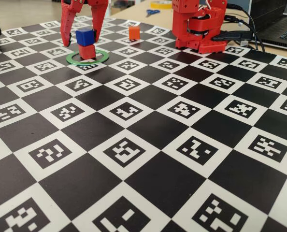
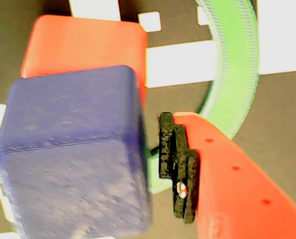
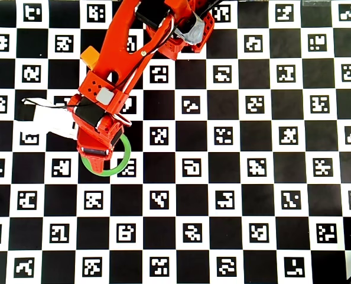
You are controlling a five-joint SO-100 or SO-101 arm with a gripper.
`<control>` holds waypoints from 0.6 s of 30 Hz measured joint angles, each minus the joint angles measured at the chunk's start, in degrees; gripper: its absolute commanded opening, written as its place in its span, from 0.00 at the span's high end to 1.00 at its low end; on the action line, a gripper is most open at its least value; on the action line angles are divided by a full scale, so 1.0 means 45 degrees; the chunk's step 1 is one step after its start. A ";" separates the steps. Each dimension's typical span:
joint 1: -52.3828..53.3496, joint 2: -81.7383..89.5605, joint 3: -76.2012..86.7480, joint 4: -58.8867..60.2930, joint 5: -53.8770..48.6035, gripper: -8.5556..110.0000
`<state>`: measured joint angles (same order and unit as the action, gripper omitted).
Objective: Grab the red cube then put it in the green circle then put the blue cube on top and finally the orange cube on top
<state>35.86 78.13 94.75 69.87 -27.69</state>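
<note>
Straddling the stack, the gripper (image 1: 84, 39) stands spread wide, its fingers apart from the blue cube (image 1: 85, 36) and holding nothing; the blue cube sits on the red cube (image 1: 87, 51) inside the green circle (image 1: 87, 58), skewed and overhanging in the wrist view; the orange cube (image 1: 134, 32) waits behind, near the arm's base (image 1: 200, 29); risk: a finger brushing the offset blue cube on withdrawal may topple it.
</note>
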 measured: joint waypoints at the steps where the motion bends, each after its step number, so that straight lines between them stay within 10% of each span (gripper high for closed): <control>1: 0.0000 0.0000 0.0000 0.0137 0.0098 0.59; 18: -0.0527 0.3887 0.0020 0.3359 0.2109 0.57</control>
<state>33.49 95.62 94.83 84.99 -18.19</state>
